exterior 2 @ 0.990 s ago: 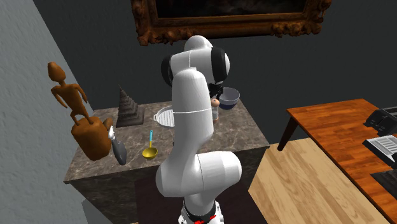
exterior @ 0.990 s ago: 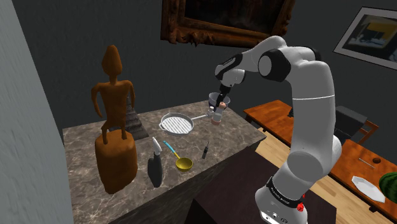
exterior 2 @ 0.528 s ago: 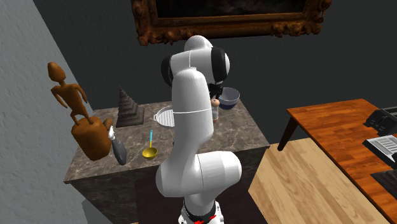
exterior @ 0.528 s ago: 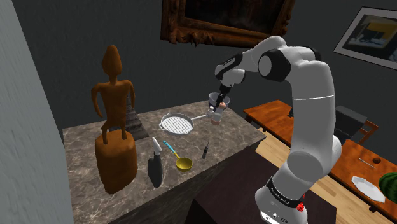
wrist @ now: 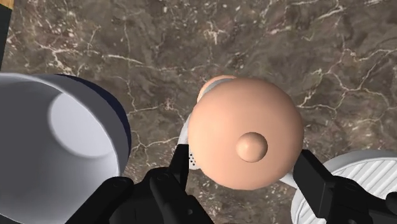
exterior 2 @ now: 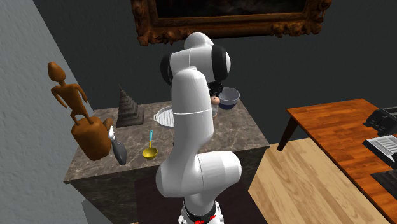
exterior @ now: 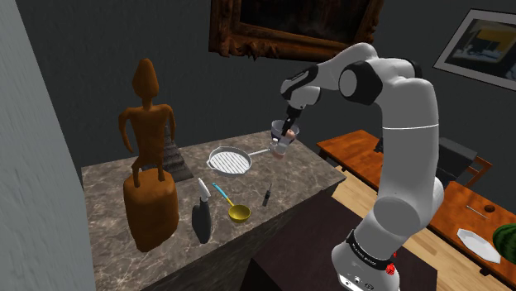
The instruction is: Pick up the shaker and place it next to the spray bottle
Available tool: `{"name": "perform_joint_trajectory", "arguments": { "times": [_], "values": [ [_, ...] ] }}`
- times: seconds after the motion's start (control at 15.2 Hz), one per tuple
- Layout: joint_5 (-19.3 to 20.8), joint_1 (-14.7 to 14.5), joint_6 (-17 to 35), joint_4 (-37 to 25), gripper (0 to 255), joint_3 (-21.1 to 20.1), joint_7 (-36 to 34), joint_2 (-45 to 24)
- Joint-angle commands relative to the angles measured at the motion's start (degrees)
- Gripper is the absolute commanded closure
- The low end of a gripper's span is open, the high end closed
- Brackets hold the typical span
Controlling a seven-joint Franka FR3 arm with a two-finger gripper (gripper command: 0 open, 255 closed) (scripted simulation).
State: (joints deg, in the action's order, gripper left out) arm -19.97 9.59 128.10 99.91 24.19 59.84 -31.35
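Note:
The shaker (wrist: 245, 133), pale-bodied with a round peach cap, sits clasped between my two black fingers (wrist: 178, 167), just above the marble counter (wrist: 191, 57). In the shoulder view my gripper (exterior: 288, 132) hangs over the counter's far right end with the shaker (exterior: 281, 145) under it. Its peach cap (exterior 2: 215, 100) peeks out beside the arm in the second exterior view. The spray bottle (exterior: 201, 217), dark grey with a pale nozzle, stands near the counter's front edge, well to the shoulder view's left of the gripper.
A bowl (wrist: 63, 137), white inside and dark blue outside, stands close beside the shaker. A ribbed white pan (exterior: 229, 160), a gold ladle (exterior: 237, 212), a small dark tool (exterior: 266, 197), a brown carved figure (exterior: 149, 165) and a dark pyramid (exterior 2: 129, 108) share the counter.
The gripper has risen slightly, and the shaker has lifted a little off the counter with it. Everything else on the counter stays put.

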Motion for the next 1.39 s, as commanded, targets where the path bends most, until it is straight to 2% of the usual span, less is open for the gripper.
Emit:
{"name": "perform_joint_trajectory", "arguments": {
  "times": [0.0, 1.32],
  "values": [
    [0.45, -0.14, -1.09, -0.42, 255, 0.29, -0.31, 0.72],
    [4.74, -1.36, -13.03, -6.16, 255, 2.61, -3.52, 7.63]
  ]
}}
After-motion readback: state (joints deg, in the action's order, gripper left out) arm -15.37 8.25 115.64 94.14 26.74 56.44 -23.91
